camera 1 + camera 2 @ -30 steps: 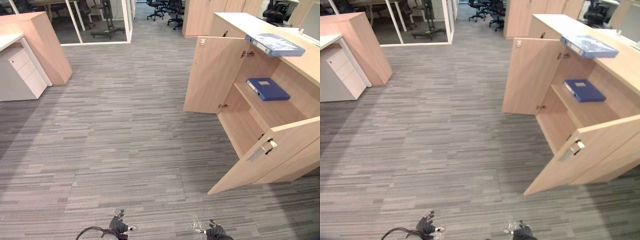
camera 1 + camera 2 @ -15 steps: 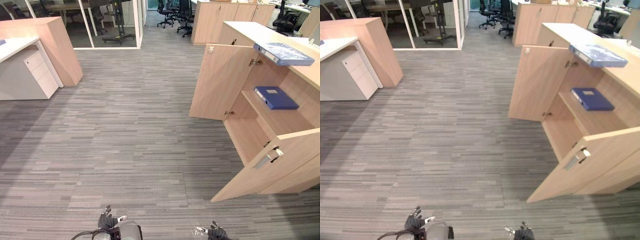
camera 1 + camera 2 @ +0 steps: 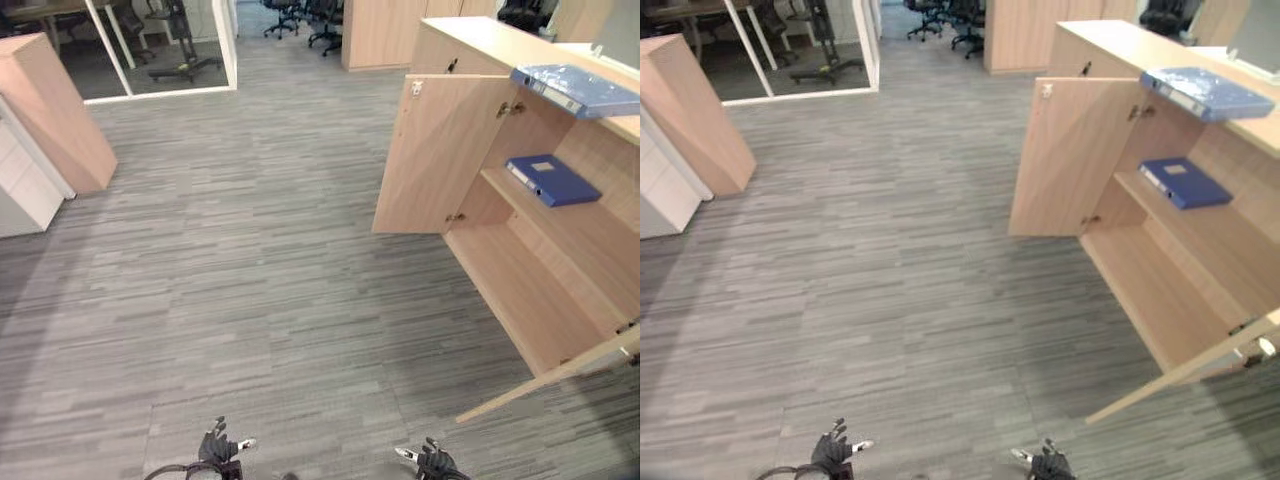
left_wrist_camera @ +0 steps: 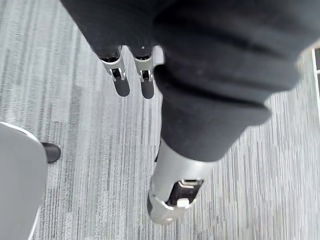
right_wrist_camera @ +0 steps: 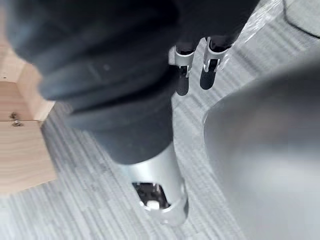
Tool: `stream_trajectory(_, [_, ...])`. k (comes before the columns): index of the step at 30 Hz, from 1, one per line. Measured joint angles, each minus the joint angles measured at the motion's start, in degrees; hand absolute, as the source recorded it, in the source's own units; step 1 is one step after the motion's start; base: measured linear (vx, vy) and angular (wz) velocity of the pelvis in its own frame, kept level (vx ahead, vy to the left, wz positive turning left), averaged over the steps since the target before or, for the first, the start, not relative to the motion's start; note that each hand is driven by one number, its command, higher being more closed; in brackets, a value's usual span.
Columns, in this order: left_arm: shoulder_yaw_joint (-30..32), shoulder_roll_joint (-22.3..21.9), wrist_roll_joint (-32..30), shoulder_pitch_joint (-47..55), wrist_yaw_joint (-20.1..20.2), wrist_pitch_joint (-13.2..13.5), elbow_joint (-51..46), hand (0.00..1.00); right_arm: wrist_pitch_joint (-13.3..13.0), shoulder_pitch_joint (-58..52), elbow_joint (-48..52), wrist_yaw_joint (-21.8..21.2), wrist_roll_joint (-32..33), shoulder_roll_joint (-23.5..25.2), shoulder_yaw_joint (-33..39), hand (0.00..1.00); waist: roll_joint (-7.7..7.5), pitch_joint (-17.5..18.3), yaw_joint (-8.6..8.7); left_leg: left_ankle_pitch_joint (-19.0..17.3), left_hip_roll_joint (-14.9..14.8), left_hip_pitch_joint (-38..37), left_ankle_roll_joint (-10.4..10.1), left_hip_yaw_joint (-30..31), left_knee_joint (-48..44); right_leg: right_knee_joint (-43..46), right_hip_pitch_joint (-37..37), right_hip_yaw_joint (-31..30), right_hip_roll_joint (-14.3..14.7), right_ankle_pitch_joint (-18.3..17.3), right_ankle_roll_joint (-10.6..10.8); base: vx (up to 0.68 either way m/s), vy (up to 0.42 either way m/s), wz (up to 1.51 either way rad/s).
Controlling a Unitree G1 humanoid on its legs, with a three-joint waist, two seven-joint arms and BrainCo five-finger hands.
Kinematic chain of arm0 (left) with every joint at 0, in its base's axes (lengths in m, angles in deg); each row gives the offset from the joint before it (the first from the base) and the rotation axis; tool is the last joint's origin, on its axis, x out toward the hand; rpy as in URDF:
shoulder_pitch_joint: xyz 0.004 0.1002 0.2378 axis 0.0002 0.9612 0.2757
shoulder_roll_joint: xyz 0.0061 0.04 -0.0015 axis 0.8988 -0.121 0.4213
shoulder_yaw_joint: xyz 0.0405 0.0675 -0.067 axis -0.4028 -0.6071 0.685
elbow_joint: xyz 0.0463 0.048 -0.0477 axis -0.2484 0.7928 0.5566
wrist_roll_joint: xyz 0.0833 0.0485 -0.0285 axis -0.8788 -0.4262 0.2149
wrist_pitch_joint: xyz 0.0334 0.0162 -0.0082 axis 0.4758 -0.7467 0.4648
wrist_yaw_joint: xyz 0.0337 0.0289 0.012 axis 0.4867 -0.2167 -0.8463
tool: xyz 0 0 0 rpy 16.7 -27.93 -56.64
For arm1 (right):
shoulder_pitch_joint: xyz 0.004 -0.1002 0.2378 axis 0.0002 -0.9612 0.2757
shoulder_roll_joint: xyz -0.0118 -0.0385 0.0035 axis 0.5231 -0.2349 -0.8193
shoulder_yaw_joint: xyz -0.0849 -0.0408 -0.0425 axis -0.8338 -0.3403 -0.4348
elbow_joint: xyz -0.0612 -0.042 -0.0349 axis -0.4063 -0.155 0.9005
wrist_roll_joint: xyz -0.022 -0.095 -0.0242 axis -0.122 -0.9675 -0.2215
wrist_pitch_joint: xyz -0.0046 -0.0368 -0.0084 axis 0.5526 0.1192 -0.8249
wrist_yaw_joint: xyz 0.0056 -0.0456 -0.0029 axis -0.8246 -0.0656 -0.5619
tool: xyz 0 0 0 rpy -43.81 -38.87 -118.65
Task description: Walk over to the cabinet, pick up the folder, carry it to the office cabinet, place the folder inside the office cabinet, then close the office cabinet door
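A light blue folder (image 3: 578,90) lies on top of the wooden office cabinet (image 3: 470,45) at the right. A dark blue folder (image 3: 552,180) lies flat on the shelf inside it. Both cabinet doors stand open: the far door (image 3: 430,155) and the near door (image 3: 560,375), which is seen almost edge-on. My left hand (image 3: 218,447) and right hand (image 3: 432,460) hang low over the grey carpet, well short of the cabinet. In the wrist views the left fingers (image 4: 121,75) and right fingers (image 5: 207,65) are straight and hold nothing.
A wooden counter (image 3: 50,110) and a white drawer unit (image 3: 20,185) stand at the left. A glass partition (image 3: 160,50) and office chairs (image 3: 300,15) are at the back. Open carpet (image 3: 260,260) lies between me and the cabinet.
The whole picture has shifted, so the camera moved: the cabinet's inside sits nearer and the near door now reaches the right edge. Both hands hang as before.
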State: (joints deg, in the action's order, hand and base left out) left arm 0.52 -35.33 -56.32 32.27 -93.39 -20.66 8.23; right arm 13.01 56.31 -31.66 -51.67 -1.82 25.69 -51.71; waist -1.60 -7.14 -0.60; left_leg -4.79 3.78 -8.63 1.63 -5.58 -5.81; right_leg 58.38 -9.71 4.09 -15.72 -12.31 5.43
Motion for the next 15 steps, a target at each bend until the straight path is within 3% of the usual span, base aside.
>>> stream_trajectory(3, [-0.11,-0.53,-0.78,-0.38,0.19,0.05,0.27,0.00,-0.24,1.49,0.34,-0.31,0.28,-0.07,-0.46,0.00,0.89,-0.65,0.30,-0.57,-2.73,-3.36,-0.62,0.30,0.84,-9.87,-2.77,7.78,2.19,-3.33,-2.46,0.37,-0.055,0.13])
stream_trajectory(5, [-0.24,-0.59,-0.68,-0.36,0.22,0.09,0.24,0.00,-0.39,2.05,0.34,-0.29,1.79,-0.15,-0.51,0.00,1.08,-0.80,0.36,-1.63,-4.96,-4.34,-1.73,0.44,0.92,-21.70,-4.40,10.00,3.77,-2.88,-2.59,0.34,-0.189,0.17])
stream_trajectory(6, [-0.61,-0.45,-0.54,-0.37,0.21,0.11,0.23,0.00,-0.39,2.06,0.28,-0.26,2.52,-0.22,-0.50,0.00,0.99,-1.02,0.36,-2.89,-5.90,-5.51,-2.84,0.36,1.36,-30.53,-4.96,9.92,3.90,0.03,-2.22,0.34,-0.291,0.14])
stream_trajectory(7, [-0.91,-0.53,-0.54,-0.47,0.20,0.18,0.24,0.00,-0.40,2.02,0.17,-0.25,3.28,-0.58,-0.52,0.00,1.22,-1.40,0.38,-4.40,-6.54,-7.13,-4.06,0.17,1.98,-34.98,-4.89,10.28,3.84,9.37,-3.79,0.35,-0.323,0.00])
stream_trajectory(9, [-0.73,-1.86,-1.31,-1.20,0.32,0.31,0.90,0.00,-0.52,3.35,-0.49,-0.28,3.97,-2.06,-0.14,0.00,3.47,-1.99,0.00,-4.09,-8.22,-7.45,-4.52,-1.23,1.95,-34.25,-5.10,9.76,6.75,8.33,-5.63,0.37,-0.342,-0.45])
stream_trajectory(13, [0.34,-2.40,-2.30,-2.02,0.43,0.28,1.58,0.00,-0.24,2.58,-2.11,-0.42,4.34,-2.96,1.87,0.00,3.44,-2.41,0.66,-1.15,-9.18,-9.49,-6.30,-1.59,2.01,-29.45,-5.77,8.43,8.09,2.71,-6.63,0.27,-0.241,-0.27])
stream_trajectory(15, [2.38,-2.58,-2.33,-2.13,0.62,0.28,2.57,0.00,-0.17,1.48,-2.72,-0.61,4.36,-2.86,2.55,0.00,3.55,-1.93,0.88,-1.09,-11.98,-8.90,-6.81,-1.32,-3.11,-32.81,-2.35,8.94,11.28,1.43,-6.39,0.25,-0.236,-0.18])
